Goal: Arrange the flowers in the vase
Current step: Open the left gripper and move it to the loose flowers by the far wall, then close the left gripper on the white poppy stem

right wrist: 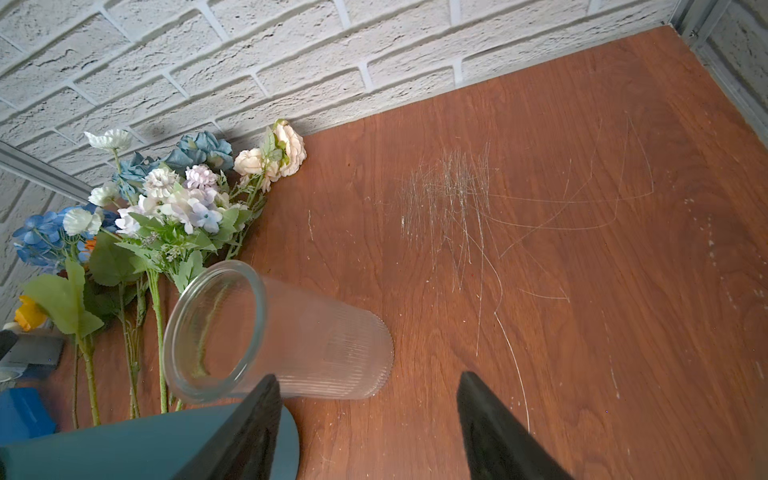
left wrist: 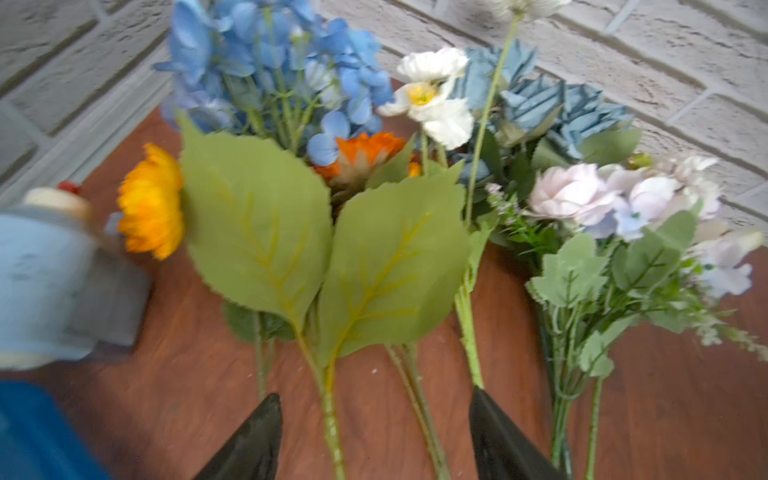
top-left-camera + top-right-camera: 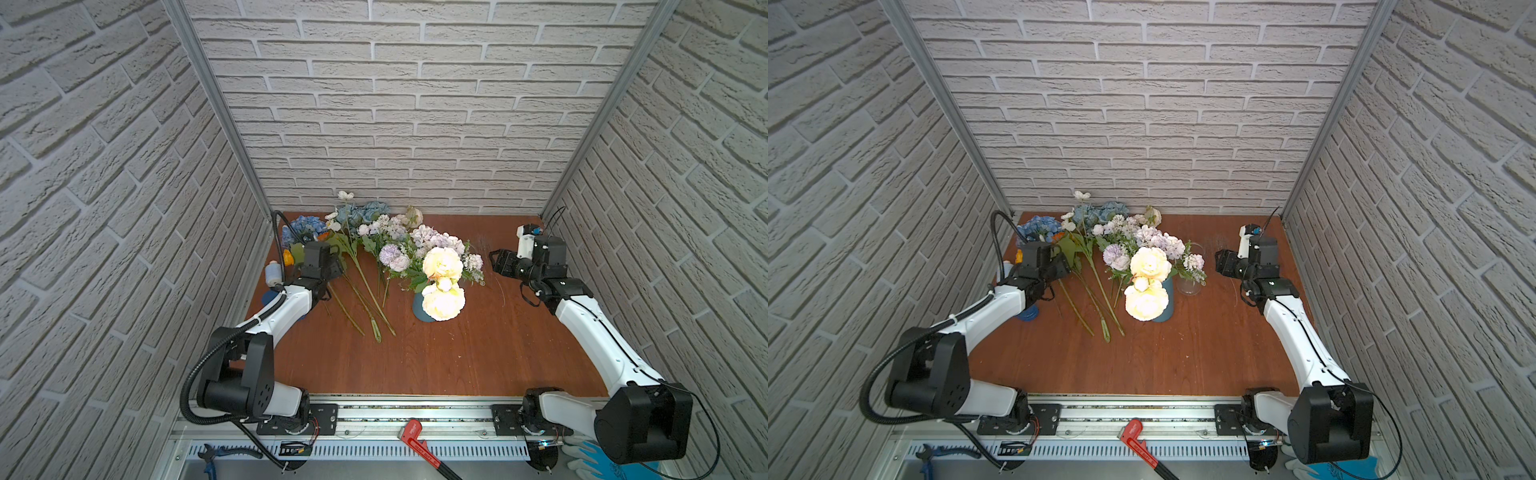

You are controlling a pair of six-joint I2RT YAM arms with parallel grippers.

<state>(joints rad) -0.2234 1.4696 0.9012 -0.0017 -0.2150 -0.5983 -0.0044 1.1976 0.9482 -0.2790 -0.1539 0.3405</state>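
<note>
Front to back, quick rundown. Nearest the cam there's a red pipe wrench (image 3: 417, 440) on the rail. Blue-handled pliers (image 3: 208, 455) sit off to the L, and there's a blue/white glove (image 3: 586, 453) by your R arm's base. After that it's the wooden table (image 3: 415, 365).

Your left gripper (image 2: 374, 392) is down low over the loose stems (image 2: 330, 415) on the L side. Jaws are apart w/ a couple of green stems lying below the fingers, not pinched on either afaict. Your right gripper (image 1: 368, 374) hangs over bare wood on the R side, jaws spread, gripping nothing. A clear ribbed glass vase (image 1: 282, 332) stands just beside it.

Mid table is the teal vase (image 3: 417, 311), right next to the glass one, w/ two cream-peach roses (image 3: 442, 266) sticking out the top.

The loose flowers lie flat on the table, heads toward the back. L to R that's a yellow-orange sunflower (image 2: 151, 201), blue hydrangea (image 3: 303, 226), dusty-blue roses (image 3: 365, 214) and lilac-white clusters (image 3: 436, 241). A tall white bud (image 3: 345, 195) pokes furthest back, and a 2nd pair of cream roses (image 1: 270, 158) lies close to the brick wall (image 3: 395, 124).
</note>
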